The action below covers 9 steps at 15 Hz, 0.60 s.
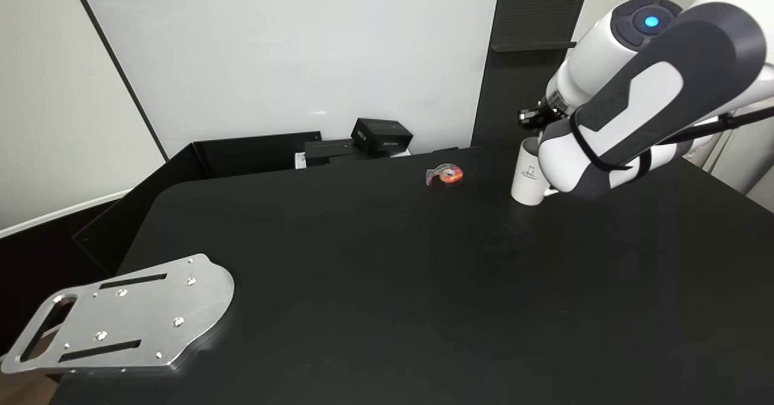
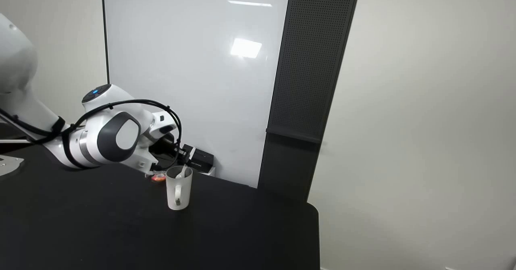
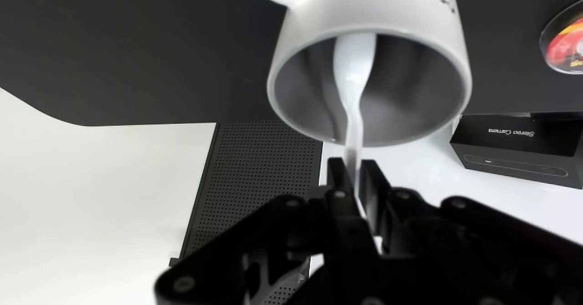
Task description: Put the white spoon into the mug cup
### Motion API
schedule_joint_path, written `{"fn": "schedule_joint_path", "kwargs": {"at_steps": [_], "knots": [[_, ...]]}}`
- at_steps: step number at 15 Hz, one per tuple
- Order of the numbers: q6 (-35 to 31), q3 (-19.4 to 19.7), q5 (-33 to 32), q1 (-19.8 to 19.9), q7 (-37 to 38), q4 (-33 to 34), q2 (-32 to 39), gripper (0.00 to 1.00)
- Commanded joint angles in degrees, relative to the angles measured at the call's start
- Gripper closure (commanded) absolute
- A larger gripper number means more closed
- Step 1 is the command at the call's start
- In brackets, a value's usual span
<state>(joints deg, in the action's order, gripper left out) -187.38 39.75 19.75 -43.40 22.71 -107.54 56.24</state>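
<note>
The white mug cup (image 1: 528, 178) (image 2: 186, 191) stands upright on the black table in both exterior views. In the wrist view I look into the mouth of the mug cup (image 3: 314, 18). The bowl of the white spoon (image 3: 353, 75) is inside that mouth, bowl first, and its handle passes out over the rim. My gripper (image 3: 352, 163) is just outside the rim, its two fingers close on either side of the handle's end, which fills the narrow gap at the tips. An exterior view also shows the spoon (image 2: 182, 172) slanting into the mug, below my gripper (image 2: 184, 160).
A small red-orange tape roll (image 1: 450, 174) lies on the table near the mug. Black boxes (image 1: 381, 136) sit beyond the table's back edge. A silver metal plate (image 1: 145, 314) lies at the table's far side from the mug. The forearm hangs low beside the mug.
</note>
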Motion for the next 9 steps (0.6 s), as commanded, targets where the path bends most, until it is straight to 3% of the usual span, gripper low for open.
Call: {"fn": "schedule_joint_path", "kwargs": {"at_steps": [1,9], "knots": [[-0.13,1.60,1.50,-1.72,-0.63,-0.99,0.65,0.60],[5.76,0.95,-0.46,-0.47,-1.62,0.13,-2.02,0.07]]}}
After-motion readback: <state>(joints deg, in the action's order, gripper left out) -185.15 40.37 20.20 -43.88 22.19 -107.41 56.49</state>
